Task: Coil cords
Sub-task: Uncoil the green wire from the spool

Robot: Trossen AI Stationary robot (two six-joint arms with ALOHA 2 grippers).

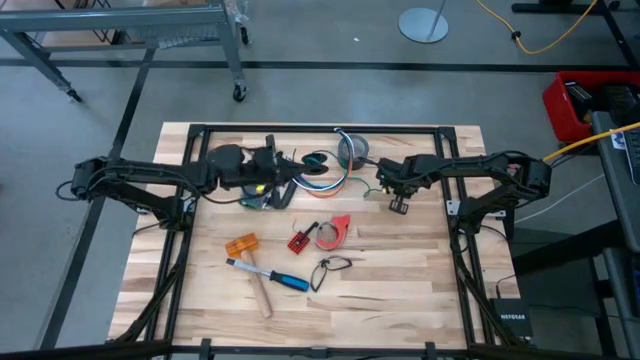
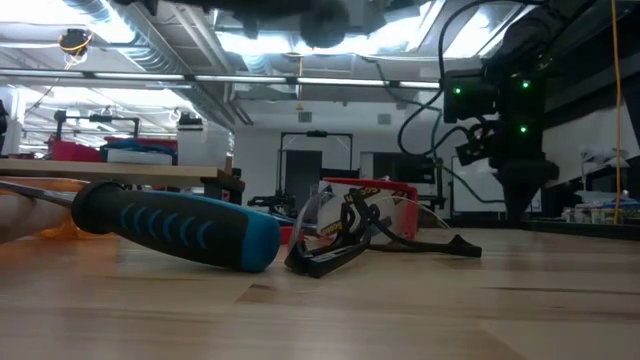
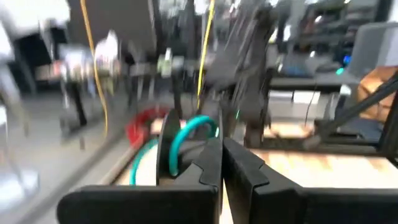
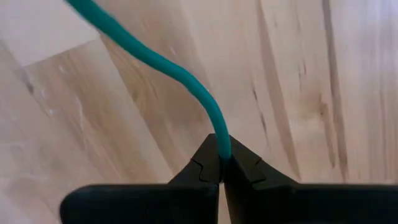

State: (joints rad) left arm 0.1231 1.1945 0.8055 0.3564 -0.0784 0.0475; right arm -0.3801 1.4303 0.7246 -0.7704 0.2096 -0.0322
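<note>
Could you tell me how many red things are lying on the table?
2: a small red block near the table's middle, and a red tape dispenser just to its right, both in front of the cords. More may hide under the arms.

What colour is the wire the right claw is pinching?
Teal green. The right claw pinches the wire; the right wrist view shows it best.

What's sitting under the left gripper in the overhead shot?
Under the left gripper, coloured loops of the cords spread out on the wooden table. The arm hides the rest of the bundle.
</note>
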